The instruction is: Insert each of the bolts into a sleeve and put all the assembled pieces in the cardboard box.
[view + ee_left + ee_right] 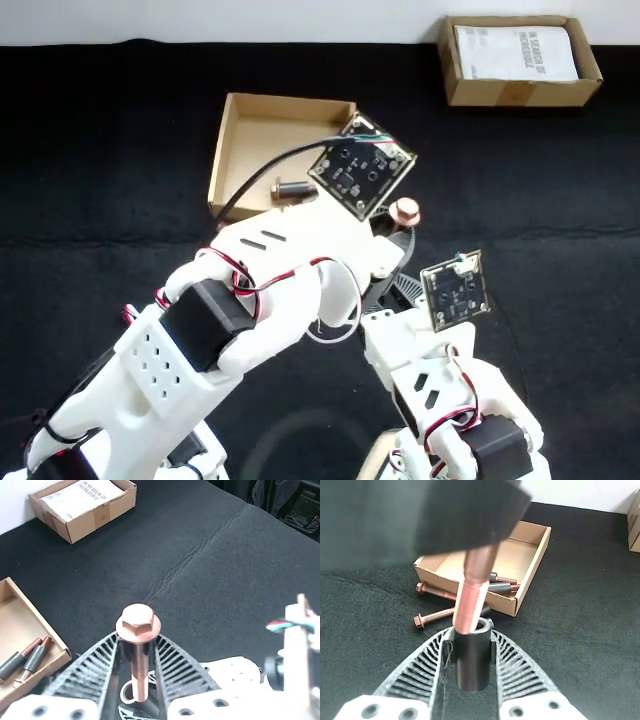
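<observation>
Cardboard box: open-topped on the black surface, ahead of both arms as I watch from the remote station. Two assembled pieces lie side by side against one inner wall.
Second box: a smaller carton at the far corner of the surface, well apart from the work, with a printed booklet lying inside.
Left gripper: raised above the surface just beside the cardboard box. Its ribbed fingers are drawn in narrow on the shank of a bolt.
Right gripper: set below the left one, its fingers clamped on a sleeve from either side.
Bolt: copper-coloured and held roughly upright, its hex flange head on top and clear of the left fingers. The threaded end points down and hangs free, not yet at the sleeve's mouth.
Sleeve: a dark tube standing upright between the right fingers, open end up.
Loose bolts: two lie flat on the surface just outside the cardboard box's near wall, heads pointing the same way, neither in a sleeve.
</observation>
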Robot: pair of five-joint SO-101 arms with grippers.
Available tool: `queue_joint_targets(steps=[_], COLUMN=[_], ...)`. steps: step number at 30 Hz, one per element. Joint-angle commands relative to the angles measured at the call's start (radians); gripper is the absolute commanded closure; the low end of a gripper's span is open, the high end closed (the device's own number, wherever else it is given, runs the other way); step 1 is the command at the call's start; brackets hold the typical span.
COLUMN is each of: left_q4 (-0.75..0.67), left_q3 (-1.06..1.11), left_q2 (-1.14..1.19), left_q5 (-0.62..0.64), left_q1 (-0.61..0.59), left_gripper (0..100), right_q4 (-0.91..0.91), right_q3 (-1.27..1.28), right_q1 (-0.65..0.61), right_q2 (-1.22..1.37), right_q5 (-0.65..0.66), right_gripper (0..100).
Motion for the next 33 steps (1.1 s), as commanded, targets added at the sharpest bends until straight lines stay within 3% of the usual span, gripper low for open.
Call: queue_joint_targets(steps=[1, 8, 27, 33], left_q4=[-0.029, -0.161, -0.158, -0.164], left_q3=[-0.005, 0.061, 0.102, 0.142], left_q2=[-0.031, -0.031, -0.038, -0.033], left_q5=[-0.002, 0.127, 0.198, 0.331], left_q1=[0.001, -0.104, -0.107, -0.11], left_gripper=[99, 99, 99, 99], right_q4=[-0.001, -0.001, -0.005, -0.005], right_q3=[-0.016, -0.016, -0.016, -0.016], right_q1=[0.001, 0.002, 0.108, 0.107], right_q2=[-0.008, -0.008, -0.008, -0.008], right_q5=[-0.006, -0.008, -0.006, -0.006], right_gripper=[99.1, 99.1, 99.1, 99.1])
